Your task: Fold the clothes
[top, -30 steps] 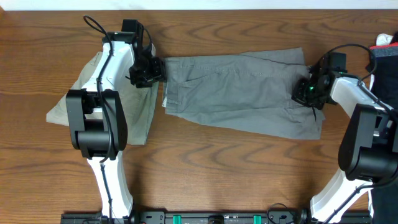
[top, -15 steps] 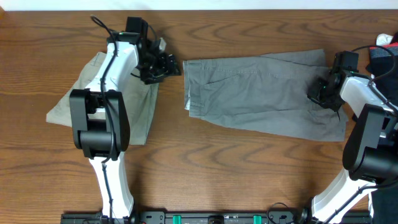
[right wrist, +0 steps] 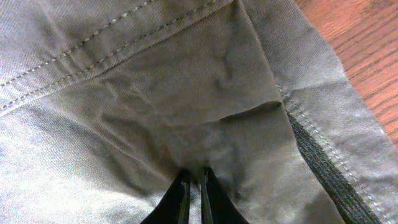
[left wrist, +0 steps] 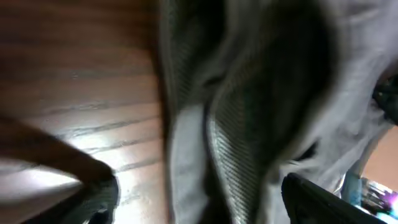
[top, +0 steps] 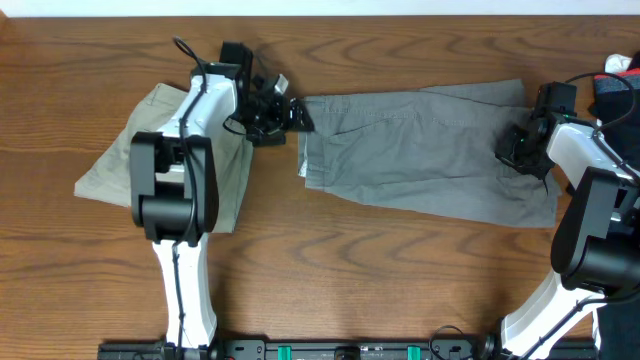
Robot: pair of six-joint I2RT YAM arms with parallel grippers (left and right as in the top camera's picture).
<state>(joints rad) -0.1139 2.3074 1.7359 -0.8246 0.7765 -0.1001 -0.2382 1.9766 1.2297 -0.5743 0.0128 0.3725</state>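
Note:
The mid-grey trousers (top: 420,150) lie flat and lengthwise across the middle and right of the wooden table (top: 350,260). The khaki pair (top: 115,165) lies crumpled at the left, partly under the left arm. My left gripper (top: 295,114) is open at the grey pair's left edge. In the blurred left wrist view its jaws (left wrist: 199,204) stand wide apart with grey cloth (left wrist: 249,93) between them. My right gripper (top: 512,150) is at the right end. Its black fingers (right wrist: 194,186) are shut on a pinch of the grey fabric (right wrist: 155,93).
A red-and-white item (top: 620,64) and a dark object (top: 612,98) sit at the far right edge, behind the right arm. The table's back edge (top: 400,17) meets a white wall. Bare wood (top: 350,280) lies in front of the trousers.
The grey trousers have slid to the right with the right gripper. The left gripper let go of their left end, opened wide, and followed rightward to that edge.

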